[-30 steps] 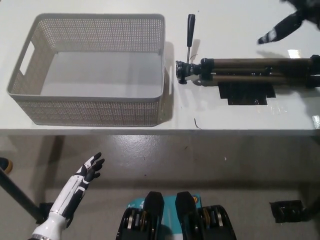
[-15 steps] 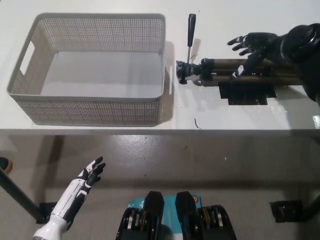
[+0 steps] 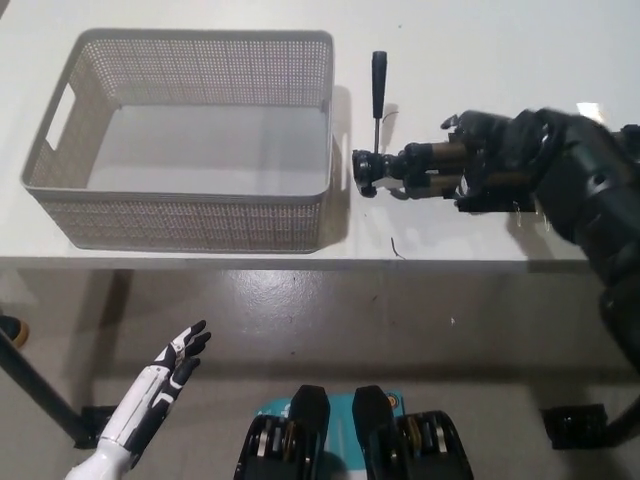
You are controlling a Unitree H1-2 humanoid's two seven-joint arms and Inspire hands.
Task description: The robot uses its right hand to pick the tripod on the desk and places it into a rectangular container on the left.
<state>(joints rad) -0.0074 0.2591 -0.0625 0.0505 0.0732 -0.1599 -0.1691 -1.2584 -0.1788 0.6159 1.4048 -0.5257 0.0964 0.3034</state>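
Head view, left to right. White left hand (image 3: 172, 362): low at lower left, off the tabletop, fingers spread, holding nothing. Grey perforated rectangular plastic container (image 3: 190, 212): on the white tabletop (image 3: 470, 30), nothing in it. Black-and-bronze folded tripod (image 3: 405, 166): lying flat just right of the container, thin black handle pointing away from me. Black right hand (image 3: 495, 160): down over the tripod's legs, fingers not yet closed around them.

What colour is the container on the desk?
Light grey mesh-patterned container, head view.
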